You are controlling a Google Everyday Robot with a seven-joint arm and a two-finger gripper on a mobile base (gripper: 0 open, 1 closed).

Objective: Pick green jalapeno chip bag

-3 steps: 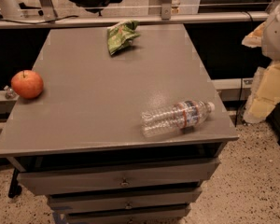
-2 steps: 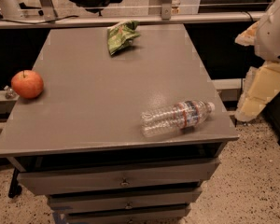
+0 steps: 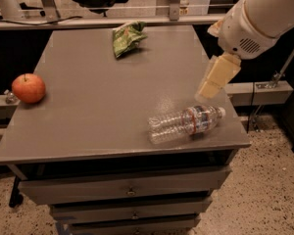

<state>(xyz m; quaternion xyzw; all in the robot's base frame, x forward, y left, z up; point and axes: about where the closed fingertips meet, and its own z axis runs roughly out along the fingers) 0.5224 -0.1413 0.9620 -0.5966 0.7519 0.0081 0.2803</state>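
The green jalapeno chip bag (image 3: 127, 37) is a wrinkly bright-green foil bag lying near the far edge of the grey table (image 3: 98, 106), a little right of its middle. My gripper (image 3: 209, 88) hangs from the white arm (image 3: 257, 18) at the upper right. It is over the table's right side, just above the water bottle and well to the right of and nearer than the bag. It holds nothing that I can see.
A clear plastic water bottle (image 3: 184, 123) lies on its side at the table's front right. A red apple (image 3: 28, 88) sits at the left edge. Drawers (image 3: 122, 192) are under the tabletop. A rail and a chair base stand behind the table.
The arm has swung in from the right edge of the view, and the gripper has moved left to over the table's right side. The bag, bottle and apple have not moved.
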